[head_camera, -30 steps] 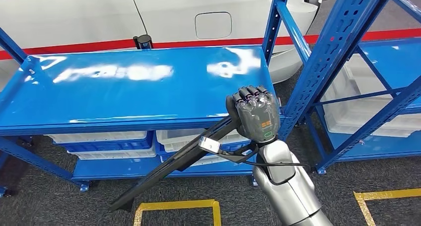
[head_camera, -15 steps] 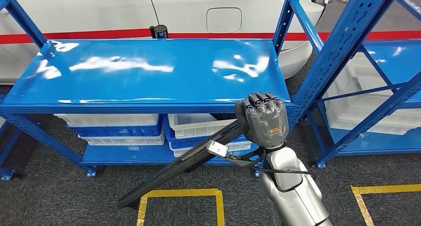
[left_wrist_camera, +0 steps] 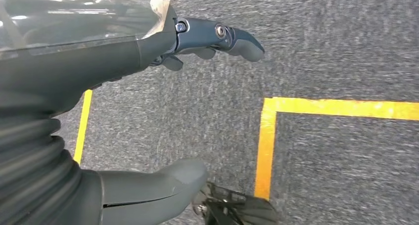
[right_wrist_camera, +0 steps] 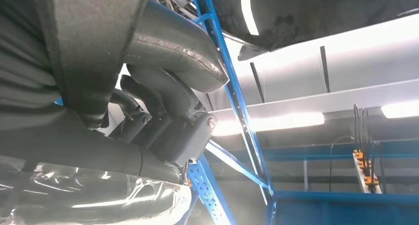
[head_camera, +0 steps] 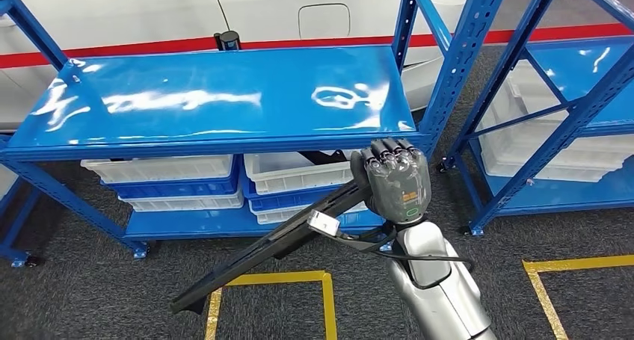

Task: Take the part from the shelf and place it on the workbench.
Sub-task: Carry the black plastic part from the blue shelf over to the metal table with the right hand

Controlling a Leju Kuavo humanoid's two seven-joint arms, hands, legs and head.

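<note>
In the head view my right hand (head_camera: 392, 181) grips one end of a long, thin black part (head_camera: 277, 243). The part slants down to the left over the floor, and my small white wrist camera sits near the hand. The hand is in front of the blue shelf (head_camera: 217, 101), whose glossy top level is bare. The right wrist view shows the same hand (right_wrist_camera: 163, 121) wrapped round the dark part (right_wrist_camera: 84, 62). My left hand (left_wrist_camera: 113, 57) hangs over the grey carpet with thumb and fingers apart, holding nothing.
White bins (head_camera: 295, 172) fill the shelf's lower levels. A second blue rack (head_camera: 568, 93) with white bins stands at the right. Behind the shelf is a white vehicle body (head_camera: 262, 11) with a red stripe. Yellow tape lines (head_camera: 277, 280) mark the carpet.
The whole picture has shifted, so the camera has moved and more floor shows below the shelf. My right hand holds the part the same way throughout.
</note>
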